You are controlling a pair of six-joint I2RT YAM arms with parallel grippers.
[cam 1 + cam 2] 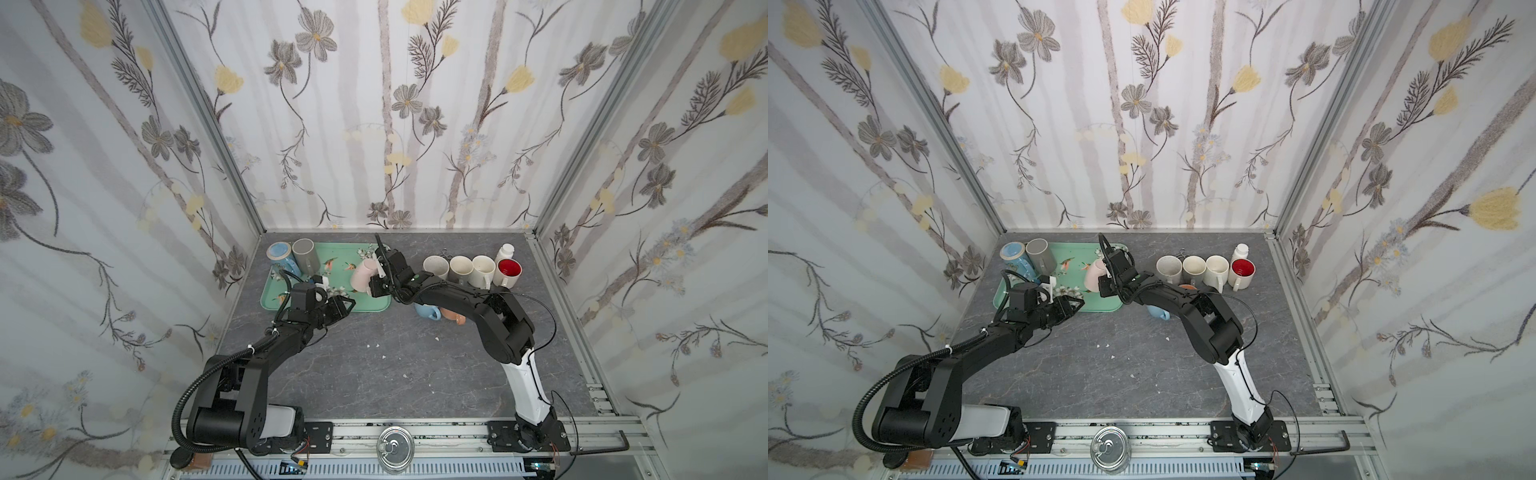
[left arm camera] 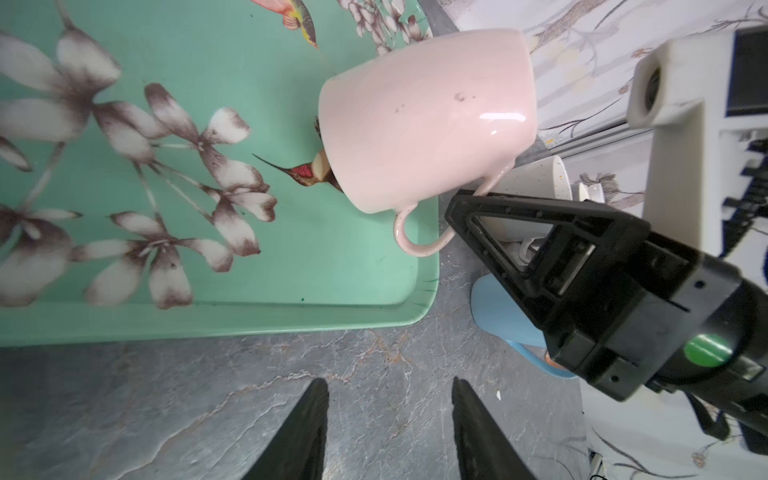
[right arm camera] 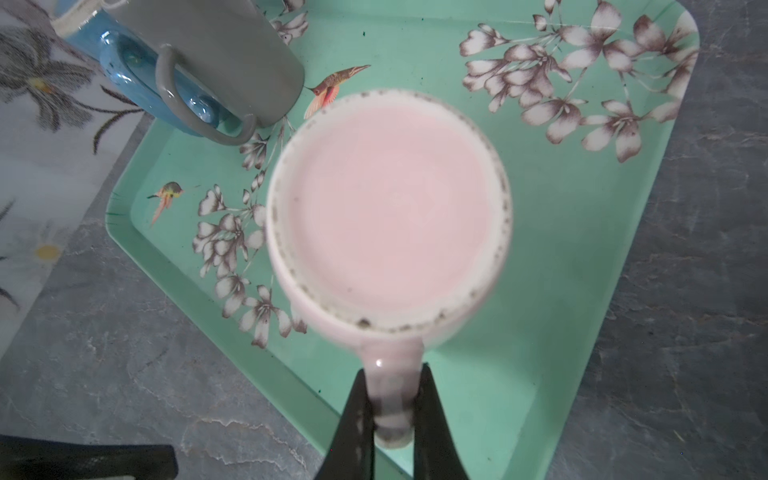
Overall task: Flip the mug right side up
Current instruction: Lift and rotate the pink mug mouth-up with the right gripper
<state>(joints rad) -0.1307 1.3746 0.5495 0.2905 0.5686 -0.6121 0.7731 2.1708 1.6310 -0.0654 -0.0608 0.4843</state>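
My right gripper (image 3: 392, 390) is pinched tight on the handle of the pink mug (image 3: 390, 208), one finger on each side of the loop. The mug hangs tilted above the right part of the green tray (image 3: 561, 249), which is printed with pale flowers and small birds.

The mug's base faces my right wrist camera: a pale pink disc inside a white, speckled ring. In the left wrist view the mug leans with its mouth turned down toward the tray, and the low edge of the rim sits right by a printed hummingbird. I cannot tell whether the rim touches the tray. The mug is not yet right side up.

My left gripper (image 2: 388, 407) holds nothing. Its jaws stand partly apart above the bare grey table (image 2: 166, 395), just in front of the tray's near edge and apart from the mug.

At the tray's far left corner, a grey mug (image 1: 305, 257) stands upright, touching a blue mug (image 1: 279, 254). Along the back of the table, right of the tray, four upright mugs (image 1: 460, 269) stand in a row, the last one red inside, with a white bottle (image 1: 505, 251) behind them. A light blue mug (image 1: 428, 311) and an orange mug (image 1: 453, 316) lie on the table under my right arm.
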